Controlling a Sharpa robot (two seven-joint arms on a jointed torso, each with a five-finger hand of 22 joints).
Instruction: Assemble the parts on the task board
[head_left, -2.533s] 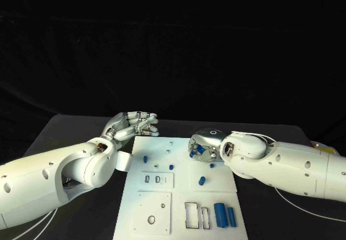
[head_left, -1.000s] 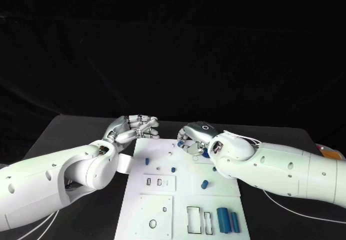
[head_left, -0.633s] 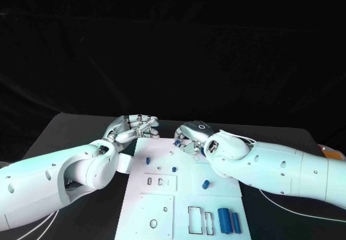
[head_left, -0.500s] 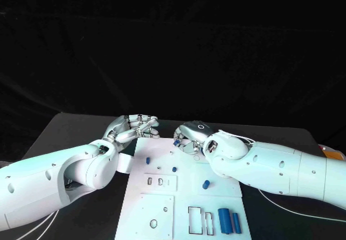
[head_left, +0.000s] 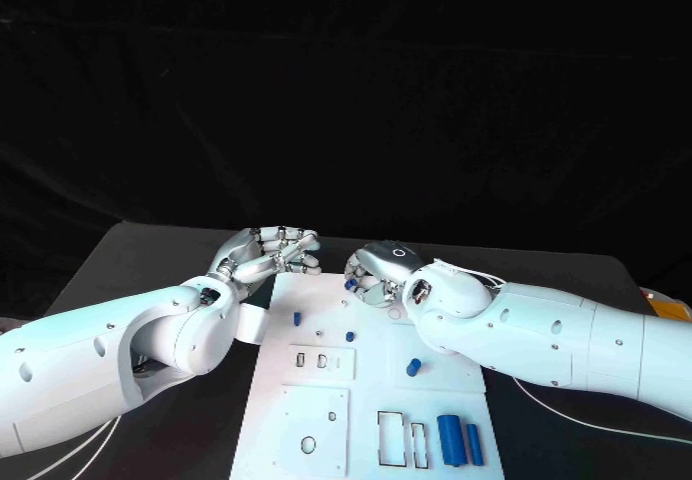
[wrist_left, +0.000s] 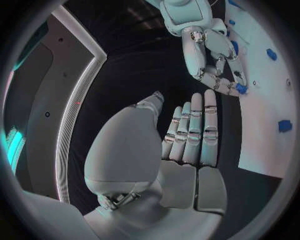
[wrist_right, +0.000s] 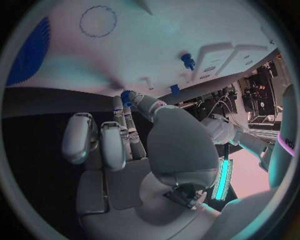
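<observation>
While a small blue part (wrist_right: 127, 96) is pinched at the fingertips of the silver right hand (head_left: 378, 277), just above the upper edge of the white rectangular task board (head_left: 378, 395) at the centre of the head view, the step in hand is judged to be the setting of that piece on its seat. The same blue piece (wrist_left: 240, 89) is seen at those fingertips in the left wrist view. The silver left hand (head_left: 271, 254) is held beside the board's upper left corner with its fingers straight and together, nothing being grasped. The next move is judged to call for the piece to be let go at its seat near the board's upper edge; which seat cannot be told. Other small blue pegs (head_left: 349, 338) stand in the board's upper half, a short blue piece (head_left: 413, 367) lies to the right of centre, and two long blue cylinders (head_left: 459, 442) lie at the lower right, beside open rectangular slots (head_left: 389, 437). The standing pegs are near the right hand's path and could be knocked.
</observation>
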